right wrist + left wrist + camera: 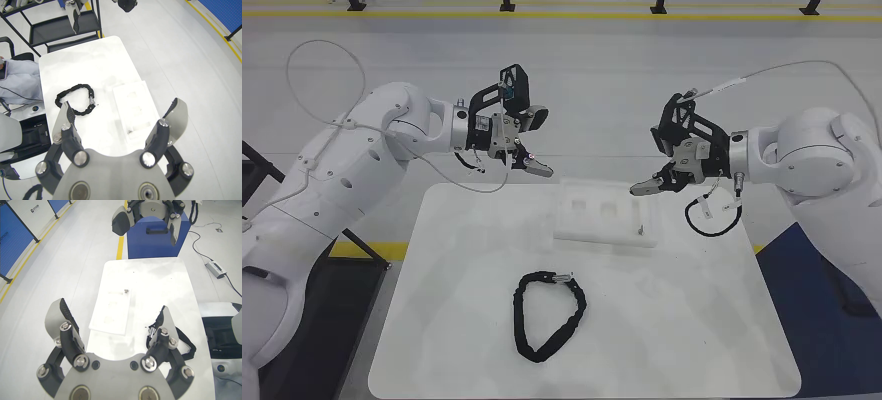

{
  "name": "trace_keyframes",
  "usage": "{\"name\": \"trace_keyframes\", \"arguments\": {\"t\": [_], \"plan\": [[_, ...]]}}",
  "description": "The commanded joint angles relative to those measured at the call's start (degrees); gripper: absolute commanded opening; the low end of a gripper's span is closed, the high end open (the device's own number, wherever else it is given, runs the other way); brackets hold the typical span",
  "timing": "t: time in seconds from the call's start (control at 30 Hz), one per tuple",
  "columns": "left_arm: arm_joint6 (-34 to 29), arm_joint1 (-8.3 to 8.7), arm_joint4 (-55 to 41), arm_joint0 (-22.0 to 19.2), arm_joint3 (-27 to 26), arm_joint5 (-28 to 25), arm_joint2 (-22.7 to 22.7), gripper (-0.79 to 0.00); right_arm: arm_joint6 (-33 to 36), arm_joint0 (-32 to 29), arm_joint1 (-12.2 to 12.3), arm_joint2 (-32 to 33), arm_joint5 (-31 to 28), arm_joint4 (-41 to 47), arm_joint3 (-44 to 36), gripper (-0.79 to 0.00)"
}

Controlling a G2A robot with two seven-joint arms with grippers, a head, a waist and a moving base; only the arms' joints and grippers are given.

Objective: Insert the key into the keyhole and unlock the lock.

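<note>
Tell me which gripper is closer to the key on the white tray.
Right. The right gripper hovers over the end of the tray where the key lies; the left gripper hovers off the opposite end.

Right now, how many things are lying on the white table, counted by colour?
Black: 1, the black fabric-covered chain lock
White: 1, the flat white foam tray
Silver: 1, the small silver metal key on that tray
Total: 3
</note>
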Motion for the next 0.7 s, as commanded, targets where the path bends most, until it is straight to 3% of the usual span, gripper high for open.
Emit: {"name": "trace_keyframes", "arguments": {"t": [0.0, 0.47, 0.67], "plan": [[0.0, 0.0, 0.0, 0.0, 0.0, 0.0, 0.0, 0.0, 0.0, 0.0, 0.0, 0.0, 0.0, 0.0, 0.0, 0.0], [0.0, 0.0, 0.0, 0.0, 0.0, 0.0, 0.0, 0.0, -0.5, -1.5, 0.1, -0.1, 2.4, -0.9, -0.3, 0.0], [0.0, 0.0, 0.0, 0.0, 0.0, 0.0, 0.0, 0.0, 0.6, -1.9, -1.1, -2.8, 4.1, -0.1, 7.7, 0.0]]}}
